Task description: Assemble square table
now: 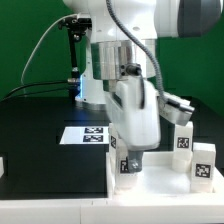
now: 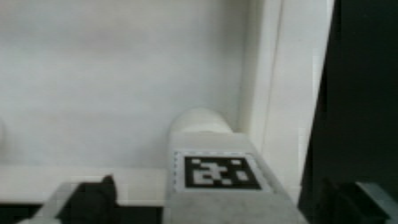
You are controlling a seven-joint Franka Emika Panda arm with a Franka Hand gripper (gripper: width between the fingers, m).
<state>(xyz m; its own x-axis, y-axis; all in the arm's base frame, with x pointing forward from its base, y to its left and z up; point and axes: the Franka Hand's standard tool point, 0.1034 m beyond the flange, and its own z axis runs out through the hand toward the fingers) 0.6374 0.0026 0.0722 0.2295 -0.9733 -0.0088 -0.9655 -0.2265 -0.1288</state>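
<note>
Hand (image 1: 131, 166) is letting go of an upright tagged leg (image 2: 217, 165), lower centre of the frame, set down at the tabletop slab (image 2: 125, 80) near its edge, likely seated in a corner hole.

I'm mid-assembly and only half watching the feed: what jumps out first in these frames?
The white arm fills the middle of the exterior view, its gripper low over the square slab with a tagged leg at its tip. In the wrist view that leg sits close up, tag facing the camera, against the white slab. Another tagged leg stands at the exterior view's right, and the marker board lies on the black table behind.
</note>
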